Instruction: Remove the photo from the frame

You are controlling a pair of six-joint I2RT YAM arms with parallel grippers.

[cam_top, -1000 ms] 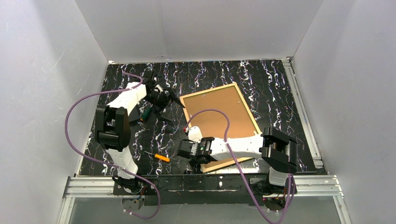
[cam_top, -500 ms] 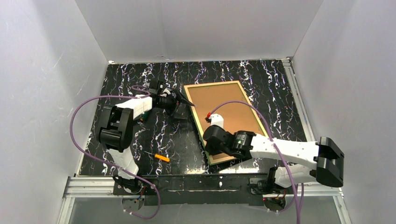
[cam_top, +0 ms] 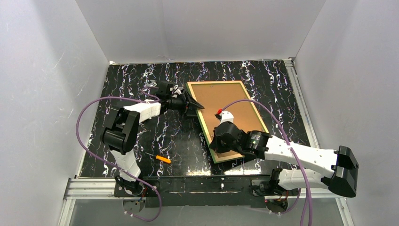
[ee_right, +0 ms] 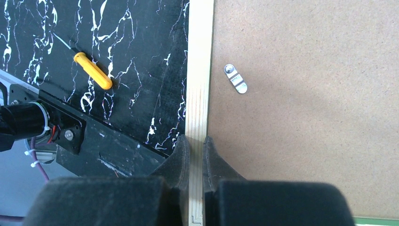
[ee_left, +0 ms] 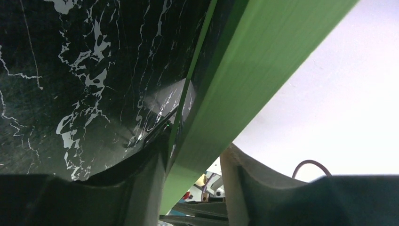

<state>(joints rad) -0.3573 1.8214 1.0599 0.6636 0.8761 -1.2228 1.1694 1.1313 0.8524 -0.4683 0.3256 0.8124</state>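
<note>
The frame (cam_top: pixel 214 83) is held back side up and tilted, its brown backing board (cam_top: pixel 230 106) facing the camera. My right gripper (cam_top: pixel 219 142) is shut on the near-left wooden rail (ee_right: pixel 200 70), one finger on each side (ee_right: pixel 196 150). My left gripper (cam_top: pixel 195 107) is at the frame's left edge. In the left wrist view the green front (ee_left: pixel 226 84) runs between the fingers (ee_left: pixel 195 148). It rests against the left finger, with a gap to the right one. The photo is hidden under the backing board.
An orange-handled screwdriver (cam_top: pixel 162 159) (ee_right: pixel 92 70) lies on the black marbled table (cam_top: pixel 141 84) near the front, left of the frame. A small metal turn clip (ee_right: pixel 235 78) sits on the backing board. White walls enclose the table on three sides.
My right arm swung right and turned the frame more upright on the table. My left gripper moved right onto the frame's left edge, and its jaws narrowed around it.
</note>
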